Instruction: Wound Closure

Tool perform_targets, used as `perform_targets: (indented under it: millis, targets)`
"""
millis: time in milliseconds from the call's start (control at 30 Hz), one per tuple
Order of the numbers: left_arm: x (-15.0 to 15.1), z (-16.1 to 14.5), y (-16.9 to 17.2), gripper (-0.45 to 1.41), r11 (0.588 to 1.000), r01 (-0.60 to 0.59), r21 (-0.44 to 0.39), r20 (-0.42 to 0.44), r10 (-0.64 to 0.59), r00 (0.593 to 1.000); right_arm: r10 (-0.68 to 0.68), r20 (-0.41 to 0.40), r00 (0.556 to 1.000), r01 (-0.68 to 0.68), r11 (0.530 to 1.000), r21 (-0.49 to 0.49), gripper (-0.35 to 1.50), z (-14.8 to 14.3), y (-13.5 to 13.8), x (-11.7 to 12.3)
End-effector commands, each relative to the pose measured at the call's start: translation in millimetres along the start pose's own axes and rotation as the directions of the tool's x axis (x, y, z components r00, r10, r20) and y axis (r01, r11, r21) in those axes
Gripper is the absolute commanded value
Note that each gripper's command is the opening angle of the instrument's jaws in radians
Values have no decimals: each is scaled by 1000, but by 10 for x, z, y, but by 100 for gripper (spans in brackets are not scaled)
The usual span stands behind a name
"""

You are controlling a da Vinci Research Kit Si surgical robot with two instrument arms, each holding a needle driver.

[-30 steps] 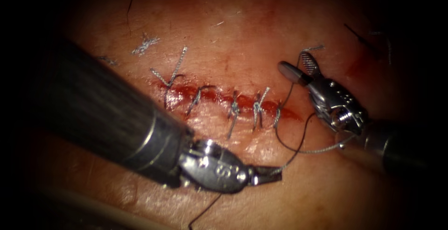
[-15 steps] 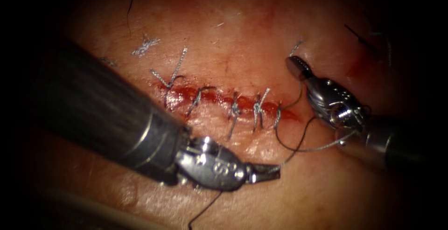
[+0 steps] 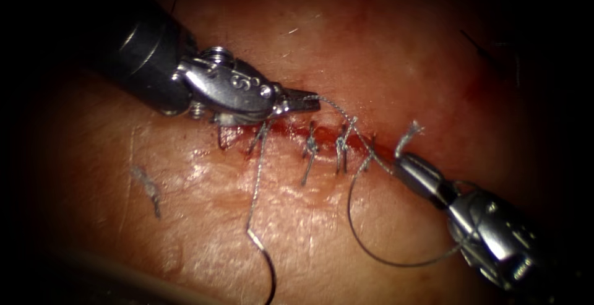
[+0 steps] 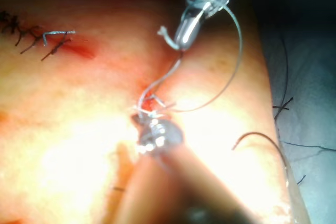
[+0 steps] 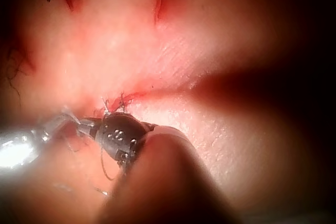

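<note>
both tools clamp the thread (image 3: pixel 362 141): left tool (image 3: pixel 303 101) above the cut (image 3: pixel 291 130), right tool (image 3: pixel 403 159) at its right end.

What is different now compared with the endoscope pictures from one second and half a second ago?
The left tool crossed from below the cut to above it, holding the thread. The right tool, open above the cut's right end, shut on the thread's short end and came down to it. The earlier stitches stayed.

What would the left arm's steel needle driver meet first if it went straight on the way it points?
Probably the grey thread that the left tool itself holds, then the stitches along the cut; depth is unclear.
</note>
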Motion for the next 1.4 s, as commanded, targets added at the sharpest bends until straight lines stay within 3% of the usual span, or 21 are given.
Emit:
perform_targets:
  millis: [33, 267, 400, 533, 667, 767, 1067, 1200, 1400]
  targets:
    - [-1, 12, -12, -45, 1000, 8, 1, 13, -8, 1000, -16, 0, 1000, 16, 999, 30, -35, -3, -17, -15]
    - [45, 34, -86, -45, 999, 43, 3, 72, -43, 996, -113, 22, 993, 109, 984, 144, -35, -8, -42, -24]
    - [74, 31, -104, -45, 999, 48, -4, 66, -48, 997, -154, 99, 983, 129, 967, 218, -35, 7, -52, -54]
    - [105, 20, -129, -45, 999, 45, 11, 72, -46, 996, -190, 164, 968, 139, 950, 278, -35, 14, -52, -69]
    - [155, 3, -160, -45, 999, 36, 28, 79, -38, 996, -201, 170, 965, 146, 946, 289, -35, 13, -48, -73]
    - [179, 7, -183, -45, 998, 52, 44, 78, -55, 995, -204, 172, 964, 149, 946, 287, -35, 9, -42, -75]
    - [213, 33, -267, -45, 982, 81, 170, -33, -76, 997, -223, 196, 955, 155, 938, 311, -35, -9, -62, -79]
    - [224, 44, -292, -45, 970, 87, 227, -70, -73, 995, -239, 221, 946, 164, 937, 309, -35, -22, -66, -103]
    - [250, 44, -339, -45, 954, 137, 267, -139, -103, 985, -243, 220, 945, 171, 938, 303, -35, -28, -73, -106]
